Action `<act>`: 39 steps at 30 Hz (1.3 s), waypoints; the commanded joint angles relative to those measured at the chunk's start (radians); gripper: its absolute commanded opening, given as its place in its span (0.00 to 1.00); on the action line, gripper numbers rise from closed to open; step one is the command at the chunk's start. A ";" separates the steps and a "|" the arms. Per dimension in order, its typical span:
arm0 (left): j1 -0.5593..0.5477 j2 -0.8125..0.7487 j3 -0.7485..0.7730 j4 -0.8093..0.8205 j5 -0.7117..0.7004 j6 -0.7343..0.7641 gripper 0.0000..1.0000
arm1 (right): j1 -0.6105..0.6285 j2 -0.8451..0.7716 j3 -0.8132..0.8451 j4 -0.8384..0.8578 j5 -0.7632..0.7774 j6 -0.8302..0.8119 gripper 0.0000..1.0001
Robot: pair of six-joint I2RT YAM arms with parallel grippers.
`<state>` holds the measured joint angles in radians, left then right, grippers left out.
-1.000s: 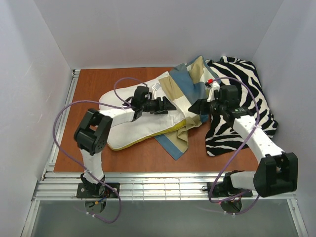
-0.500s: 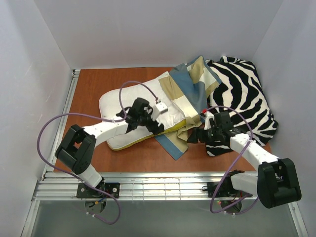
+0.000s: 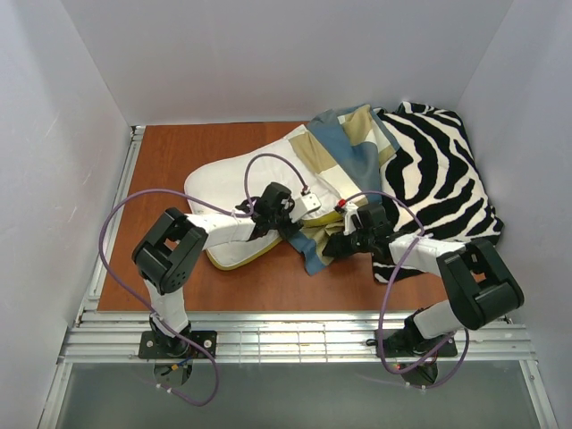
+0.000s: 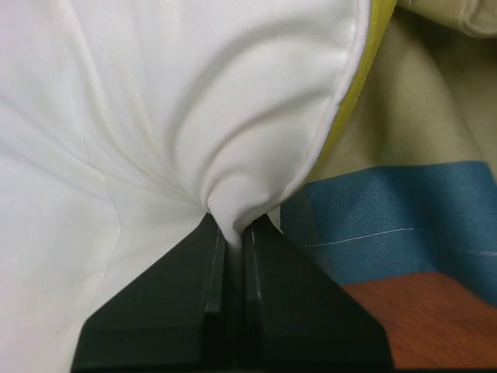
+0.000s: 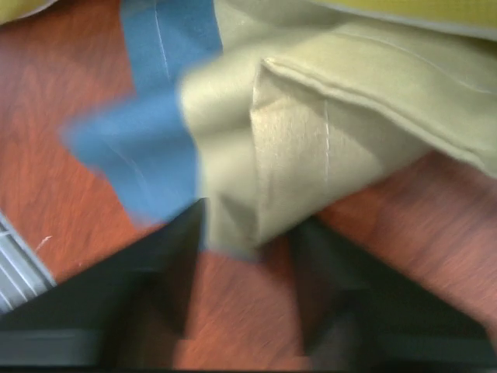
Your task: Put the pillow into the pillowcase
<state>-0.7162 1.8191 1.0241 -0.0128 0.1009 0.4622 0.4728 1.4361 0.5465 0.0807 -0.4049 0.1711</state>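
Note:
The white pillow (image 3: 223, 183) lies left of centre on the table, its right part under the blue, tan and cream checked pillowcase (image 3: 344, 152). My left gripper (image 3: 290, 228) is at the pillow's near right corner. In the left wrist view it (image 4: 235, 229) is shut on a pinch of the white pillow (image 4: 194, 101), next to its yellow edge (image 4: 353, 93) and the pillowcase (image 4: 388, 217). My right gripper (image 3: 331, 246) is low at the pillowcase's near corner. In the blurred right wrist view it (image 5: 248, 233) stands open, with a tan fold of the pillowcase (image 5: 311, 132) between its fingers.
A black-and-white zebra-striped cloth (image 3: 438, 170) lies at the back right, partly under the right arm. The brown table (image 3: 179, 152) is closed in by white walls on three sides. A metal rail (image 3: 295, 335) runs along the near edge.
Both arms have come down and toward each other to the near edge of the pillow and pillowcase. The left gripper has shut on the pillow's corner, and the pillow has shifted slightly.

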 commanded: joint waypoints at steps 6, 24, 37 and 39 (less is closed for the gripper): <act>0.182 0.019 0.208 -0.156 0.328 -0.490 0.00 | 0.035 0.009 0.079 0.004 -0.084 0.034 0.01; 0.189 -0.159 -0.054 -0.164 0.391 -0.606 0.00 | 0.254 -0.216 0.324 -0.537 -0.571 -0.336 0.48; 0.201 -0.466 -0.085 -0.323 0.407 -0.369 0.65 | 0.089 0.151 0.870 -0.613 0.142 -0.410 0.49; 0.225 -0.471 -0.085 -0.296 0.340 -0.347 0.67 | 0.086 0.232 0.949 -0.607 0.210 -0.406 0.51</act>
<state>-0.5190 1.3529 0.9199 -0.3077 0.5705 0.0647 0.5568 1.5528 1.4025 -0.4976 -0.4072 -0.2222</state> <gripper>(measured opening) 0.655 0.496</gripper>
